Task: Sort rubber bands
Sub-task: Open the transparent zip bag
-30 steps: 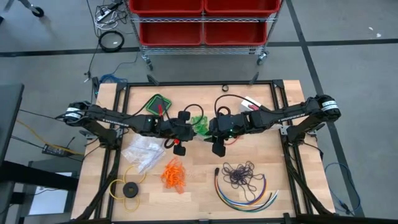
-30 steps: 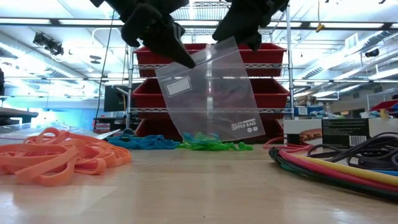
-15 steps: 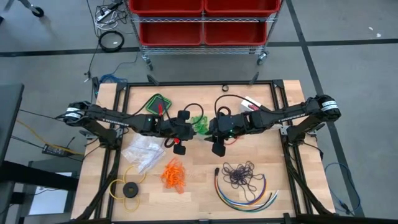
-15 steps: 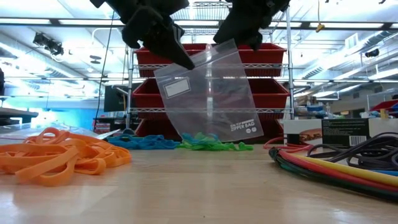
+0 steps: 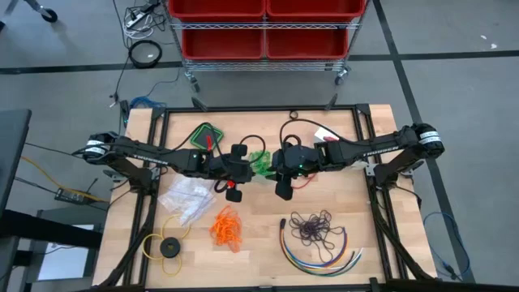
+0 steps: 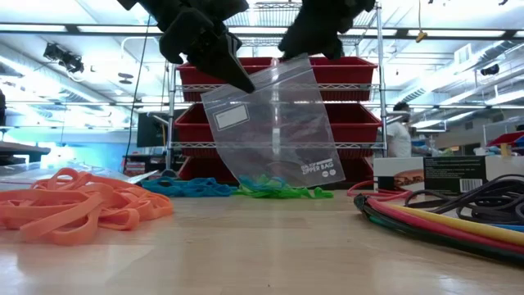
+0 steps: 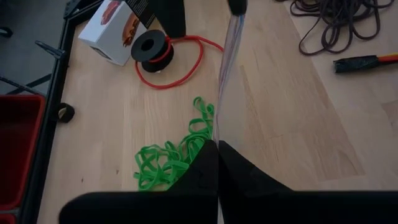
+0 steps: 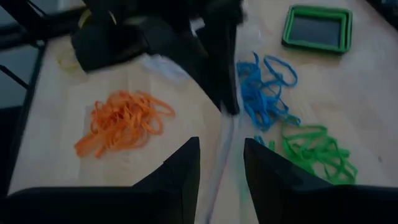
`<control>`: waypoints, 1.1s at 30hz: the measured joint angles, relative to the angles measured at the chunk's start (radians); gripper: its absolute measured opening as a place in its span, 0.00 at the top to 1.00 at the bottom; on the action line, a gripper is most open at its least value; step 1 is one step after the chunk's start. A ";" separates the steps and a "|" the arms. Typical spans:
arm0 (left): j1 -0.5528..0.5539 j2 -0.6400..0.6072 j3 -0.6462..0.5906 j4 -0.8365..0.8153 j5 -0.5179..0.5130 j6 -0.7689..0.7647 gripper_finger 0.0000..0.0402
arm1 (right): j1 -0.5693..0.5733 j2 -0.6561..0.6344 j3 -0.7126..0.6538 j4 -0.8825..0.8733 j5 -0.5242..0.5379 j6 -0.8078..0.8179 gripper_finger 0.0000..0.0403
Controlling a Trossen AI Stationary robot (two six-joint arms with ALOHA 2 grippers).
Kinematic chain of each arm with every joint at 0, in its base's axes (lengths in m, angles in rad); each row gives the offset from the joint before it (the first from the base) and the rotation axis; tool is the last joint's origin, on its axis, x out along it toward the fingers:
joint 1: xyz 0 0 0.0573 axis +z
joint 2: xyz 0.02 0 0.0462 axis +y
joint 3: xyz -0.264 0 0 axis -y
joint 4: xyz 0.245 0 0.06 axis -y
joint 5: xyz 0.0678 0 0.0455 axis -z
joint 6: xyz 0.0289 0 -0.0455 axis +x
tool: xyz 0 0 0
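Observation:
A clear zipper bag [image 6: 274, 123] hangs above the green rubber bands [image 6: 282, 191] at the table's middle. My left gripper [image 7: 217, 149] is shut on its top edge. My right gripper [image 8: 221, 168] is open, one finger on each side of the same edge [image 8: 224, 137], farther toward the table's right; whether it touches, I cannot tell. Blue bands [image 6: 188, 187] lie beside the green ones. Orange bands [image 5: 227, 225] and dark purple bands [image 5: 312, 227] lie nearer the front edge. My left gripper pinches the bag's top edge partway along it, between its two fingers, slanting down from the table's left. The bag hangs tilted below the fingers, seen edge-on [image 7: 225, 93] in the wrist view. Whether its lower end [image 6: 270, 179] touches the green bands, I cannot tell.
A green square container [image 5: 203, 134] and a red cord on a black reel [image 7: 152, 50] lie toward the far edge. A heap of clear bags [image 5: 186, 199], a yellow ring with a black disc [image 5: 166, 246] and coloured cables [image 5: 320, 251] lie near the front. A person [image 6: 401, 131] stands far behind.
The hanging bag has tilted a little more, its lower end drifting slightly toward the table's left. Both grippers have kept their places.

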 joint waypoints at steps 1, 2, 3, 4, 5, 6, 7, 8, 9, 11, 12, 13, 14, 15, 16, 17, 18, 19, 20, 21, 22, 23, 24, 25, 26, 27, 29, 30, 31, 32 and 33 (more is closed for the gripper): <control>0.000 0.000 0.000 0.000 0.000 0.000 1.00 | 0.000 0.000 0.000 -0.019 0.000 0.007 0.72; 0.000 0.000 0.000 0.000 0.000 0.000 1.00 | 0.000 0.000 0.000 -0.034 0.000 0.012 0.72; 0.000 0.000 0.000 0.000 0.000 0.000 1.00 | 0.000 0.000 0.000 -0.044 -0.001 0.019 0.72; 0.000 0.000 0.000 0.000 0.000 0.000 1.00 | 0.000 0.000 0.000 -0.051 -0.001 0.023 0.72; 0.000 0.000 0.000 0.000 0.000 0.000 1.00 | 0.001 0.000 0.000 -0.054 -0.003 0.024 0.72; 0.000 0.000 0.000 0.001 0.000 0.000 1.00 | 0.001 0.000 0.000 -0.054 -0.006 0.024 0.72; 0.000 0.000 0.000 0.001 0.000 0.000 1.00 | 0.001 0.000 0.000 -0.054 -0.010 0.024 0.72; 0.000 0.000 0.000 0.001 0.000 0.000 1.00 | 0.001 0.000 0.000 -0.052 -0.011 0.024 0.72; 0.000 0.000 0.000 0.001 0.000 0.000 1.00 | 0.001 0.000 0.000 -0.052 -0.011 0.025 0.72; 0.000 0.000 0.000 0.001 0.000 0.000 1.00 | 0.001 0.000 0.000 -0.052 -0.011 0.025 0.72; 0.000 0.000 0.000 0.001 0.000 0.000 1.00 | 0.001 0.000 0.000 -0.050 -0.011 0.025 0.72; 0.000 0.000 0.000 0.001 0.000 0.000 1.00 | 0.001 0.000 0.000 -0.049 -0.011 0.025 0.72; 0.000 0.000 0.000 0.001 0.000 0.000 1.00 | 0.001 0.000 0.000 -0.050 -0.011 0.025 0.72; 0.000 0.000 0.000 0.002 0.000 0.000 1.00 | 0.001 0.000 0.000 -0.050 -0.012 0.025 0.72; 0.000 0.000 0.000 0.002 0.000 0.000 1.00 | 0.001 0.000 0.000 -0.052 -0.012 0.025 0.72; 0.000 0.000 0.000 0.002 0.000 0.000 1.00 | 0.002 0.000 0.000 -0.054 -0.011 0.025 0.72; 0.000 0.000 0.000 0.002 0.000 0.000 1.00 | 0.002 0.000 0.000 -0.056 -0.011 0.025 0.72; 0.000 0.000 0.000 0.003 0.000 0.000 1.00 | 0.002 0.000 0.000 -0.058 -0.011 0.025 0.72; 0.000 0.000 0.000 0.004 0.000 0.000 1.00 | 0.002 0.000 0.000 -0.059 -0.011 0.025 0.72; 0.000 0.000 0.000 0.006 0.000 0.000 1.00 | 0.001 0.000 0.000 -0.062 -0.011 0.025 0.72; 0.000 0.000 0.000 0.010 0.000 0.000 1.00 | 0.001 0.000 0.000 -0.066 -0.011 0.025 0.72; 0.000 0.000 0.000 0.016 0.000 0.000 1.00 | -0.001 0.000 0.000 -0.070 -0.011 0.025 0.72; 0.000 0.000 0.000 0.023 0.000 0.000 1.00 | -0.003 0.000 0.000 -0.075 -0.011 0.026 0.72; 0.000 0.000 0.000 0.031 0.000 0.000 1.00 | -0.003 0.000 0.000 -0.080 -0.010 0.026 0.72; 0.000 0.000 0.000 0.039 0.000 0.000 1.00 | -0.003 0.000 0.000 -0.085 -0.011 0.026 0.72; 0.000 0.000 0.000 0.043 0.000 0.000 1.00 | -0.003 0.000 -0.001 -0.086 -0.010 0.026 0.72; 0.000 0.000 0.000 0.048 0.007 0.000 1.00 | -0.003 0.000 -0.001 -0.086 -0.010 0.026 0.72; 0.000 0.000 0.000 0.050 0.017 -0.001 1.00 | -0.003 0.000 -0.001 -0.086 -0.010 0.026 0.72; 0.000 0.000 0.000 0.050 0.023 -0.001 1.00 | -0.003 0.000 -0.001 -0.086 -0.010 0.026 0.73; 0.000 0.000 0.000 0.052 0.030 -0.001 1.00 | -0.003 0.000 -0.001 -0.086 -0.010 0.026 0.73; 0.000 0.000 0.000 0.053 0.033 -0.001 1.00 | -0.003 0.000 -0.001 -0.085 -0.011 0.026 0.74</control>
